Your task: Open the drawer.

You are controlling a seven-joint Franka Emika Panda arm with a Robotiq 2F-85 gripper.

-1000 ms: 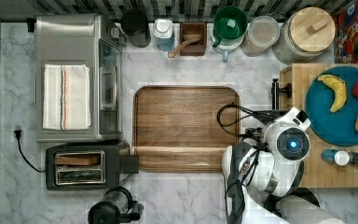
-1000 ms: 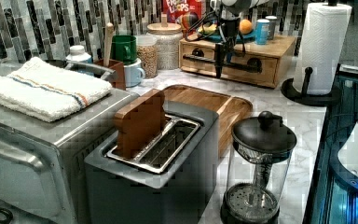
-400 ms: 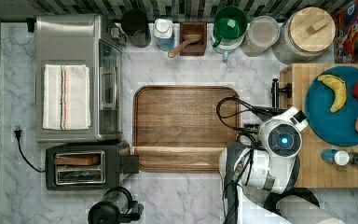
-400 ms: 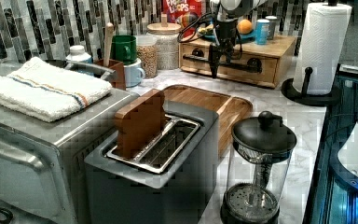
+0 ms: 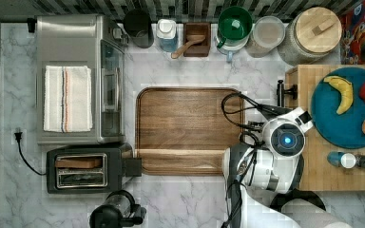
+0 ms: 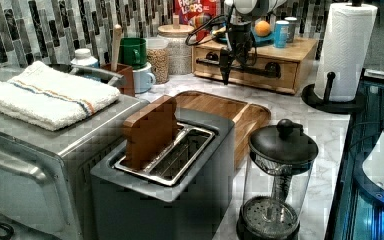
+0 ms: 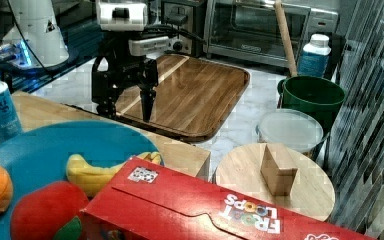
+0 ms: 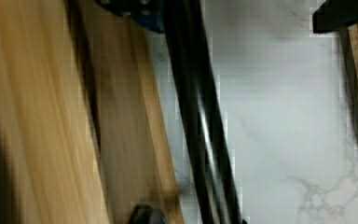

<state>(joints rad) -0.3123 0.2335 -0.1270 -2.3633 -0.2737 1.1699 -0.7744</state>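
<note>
The light-wood drawer (image 6: 260,81) sits shut in its cabinet (image 5: 323,171), with a long black bar handle (image 6: 262,68) across its front. My gripper (image 6: 230,70) hangs fingers-down right in front of the drawer, at the handle. In the right view the gripper (image 7: 126,110) is open, its two dark fingers (image 7: 147,105) spread wide beyond the cabinet's top edge. Close up, the handle (image 8: 200,140) runs along the wooden drawer front (image 8: 121,140) between the fingers; whether they touch it I cannot tell. From above, the arm's wrist (image 5: 285,140) covers the gripper.
A dark brown tray (image 5: 190,128) lies on the marble counter just off the drawer front. A blue plate (image 5: 332,123) with fruit and small bottles top the cabinet. A paper-towel stand (image 6: 345,45), French press (image 6: 275,185), toaster (image 5: 85,168) and toaster oven (image 5: 76,78) stand around.
My gripper has shifted a little toward the left view's left, and toward the top view's upper edge, in front of the drawer. The drawer and its handle have not visibly moved.
</note>
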